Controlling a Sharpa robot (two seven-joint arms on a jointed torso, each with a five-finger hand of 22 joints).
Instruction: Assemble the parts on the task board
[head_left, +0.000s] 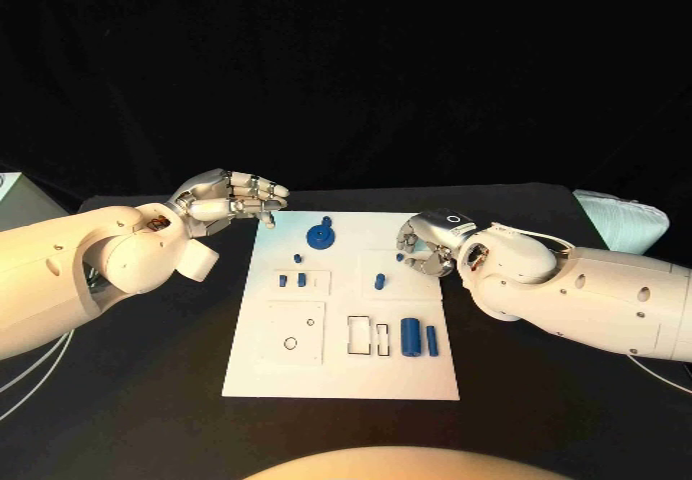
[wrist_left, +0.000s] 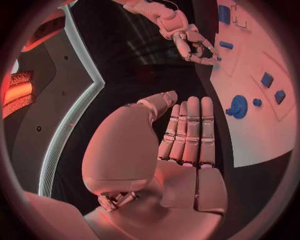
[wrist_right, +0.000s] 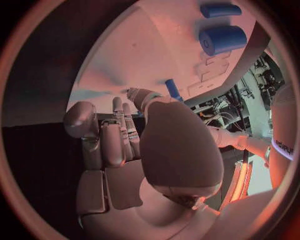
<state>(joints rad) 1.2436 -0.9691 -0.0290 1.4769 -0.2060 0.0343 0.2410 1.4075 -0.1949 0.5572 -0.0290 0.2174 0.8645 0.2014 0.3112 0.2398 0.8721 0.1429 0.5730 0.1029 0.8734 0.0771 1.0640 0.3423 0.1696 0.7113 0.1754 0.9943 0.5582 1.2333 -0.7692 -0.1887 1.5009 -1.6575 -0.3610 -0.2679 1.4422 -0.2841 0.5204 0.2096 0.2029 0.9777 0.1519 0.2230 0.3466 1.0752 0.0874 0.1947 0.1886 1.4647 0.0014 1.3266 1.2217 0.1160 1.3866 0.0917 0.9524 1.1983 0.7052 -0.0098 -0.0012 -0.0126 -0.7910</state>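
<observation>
Bare black table (head_left: 144, 400) flanks the task board (head_left: 289, 380) (blue parts (head_left: 320, 236) crowd its middle).

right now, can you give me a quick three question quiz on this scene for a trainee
1. True or false: the left hand holds a blue part.
2. Which part lies nearest the far edge of the task board? A) the blue gear B) the thick blue cylinder C) the two small blue blocks
3. Fill in: the right hand hovers at the board's ____ edge, seen from the head view.

Key: 1. False, its fingers are curled in on nothing, off the board's far left corner. 2. A. 3. Right.
</observation>
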